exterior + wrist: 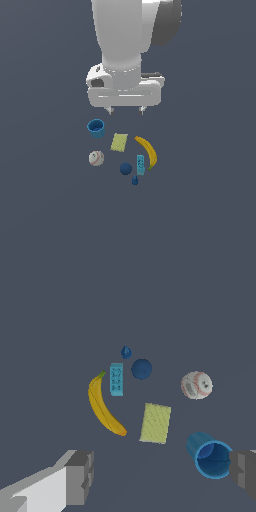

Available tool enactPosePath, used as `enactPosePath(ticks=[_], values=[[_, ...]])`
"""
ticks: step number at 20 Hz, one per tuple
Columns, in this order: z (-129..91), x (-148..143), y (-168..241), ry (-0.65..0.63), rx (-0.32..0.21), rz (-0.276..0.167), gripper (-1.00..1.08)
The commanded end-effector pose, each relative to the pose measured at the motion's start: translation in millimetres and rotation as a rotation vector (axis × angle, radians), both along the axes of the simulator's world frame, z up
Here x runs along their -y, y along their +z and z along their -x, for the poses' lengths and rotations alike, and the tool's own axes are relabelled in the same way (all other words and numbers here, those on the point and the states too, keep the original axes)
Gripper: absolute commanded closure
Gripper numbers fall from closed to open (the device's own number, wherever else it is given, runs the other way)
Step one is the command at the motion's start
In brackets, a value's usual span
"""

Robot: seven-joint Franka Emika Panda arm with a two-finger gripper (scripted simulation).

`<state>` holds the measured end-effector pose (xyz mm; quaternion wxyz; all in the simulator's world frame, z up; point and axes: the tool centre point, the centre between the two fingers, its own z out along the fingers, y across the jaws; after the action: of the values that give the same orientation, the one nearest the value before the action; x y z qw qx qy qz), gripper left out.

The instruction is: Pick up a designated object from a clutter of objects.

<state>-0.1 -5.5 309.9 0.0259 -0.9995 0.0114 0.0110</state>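
While my white two-fingered gripper [126,109] hangs high above the clutter with its fingers spread wide and nothing between them, the small plain dark navy-blue ball [126,168] lies on the grey worktop [45,200] almost straight below in the exterior view, at the near edge of the pile. It sits just beside the teal remote-like bar [141,164], with the white baseball [96,158] apart on its other side. From the wrist camera, both fingers are cut off at the frame edge, and one overlaps the round blue cup [210,455].
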Motion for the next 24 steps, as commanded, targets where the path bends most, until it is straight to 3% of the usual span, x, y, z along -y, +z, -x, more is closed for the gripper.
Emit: enactPosePath(ticks=[1,15,24], values=[[0,0,0,0.000,0.000,0.000,-0.92],[-4,15,-7,-0.028,0.004,-0.014,-0.92],[-18,16,-30,0.040,0.009,-0.003,-0.92]])
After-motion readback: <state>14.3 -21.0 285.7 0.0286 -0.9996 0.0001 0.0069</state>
